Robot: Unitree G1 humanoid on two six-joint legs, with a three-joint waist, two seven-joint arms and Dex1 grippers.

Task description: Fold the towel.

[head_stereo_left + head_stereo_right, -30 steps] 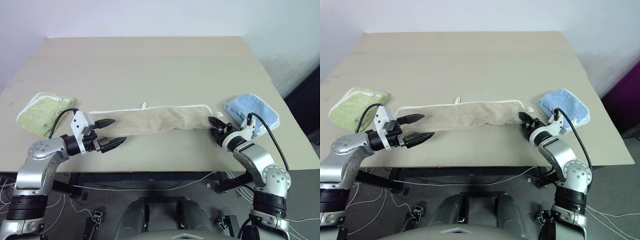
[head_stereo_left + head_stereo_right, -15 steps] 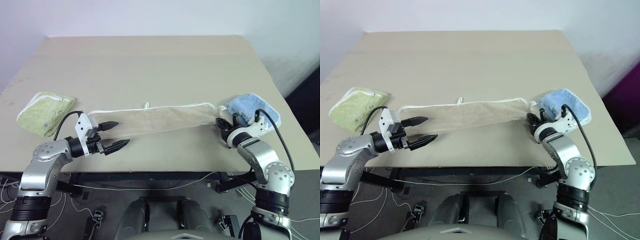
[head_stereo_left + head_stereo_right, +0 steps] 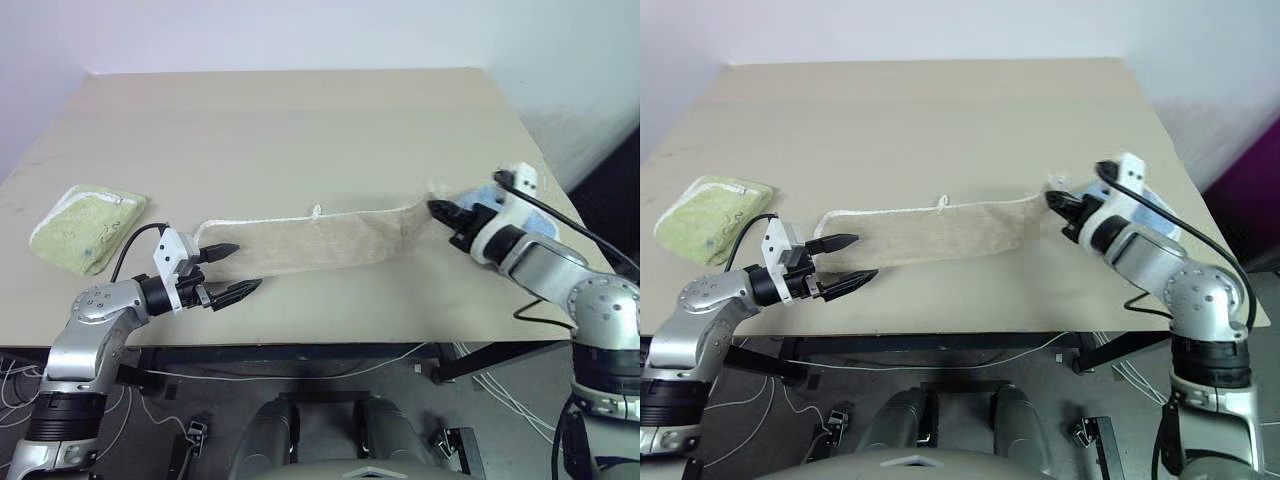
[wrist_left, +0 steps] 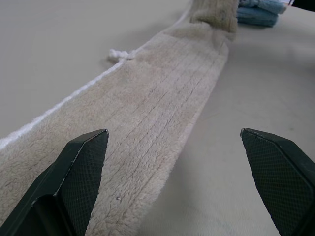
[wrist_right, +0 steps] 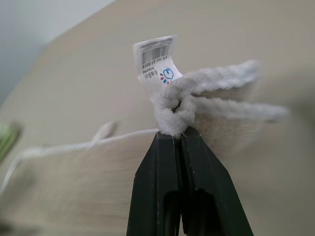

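Pinching the white hem with our right claw (image 5: 173, 135), shut on the towel (image 3: 330, 240) end raised off the desk (image 3: 300, 130) | left claw (image 3: 228, 271) gapes empty beside the flat end | we'd carry the lifted end across slowly, hem taut.

My right wrist view shows a small white tag (image 5: 156, 58) sewn at the towel (image 5: 88, 182) corner; it carries a barcode and a small blue-and-red logo; I can read no words or digits.
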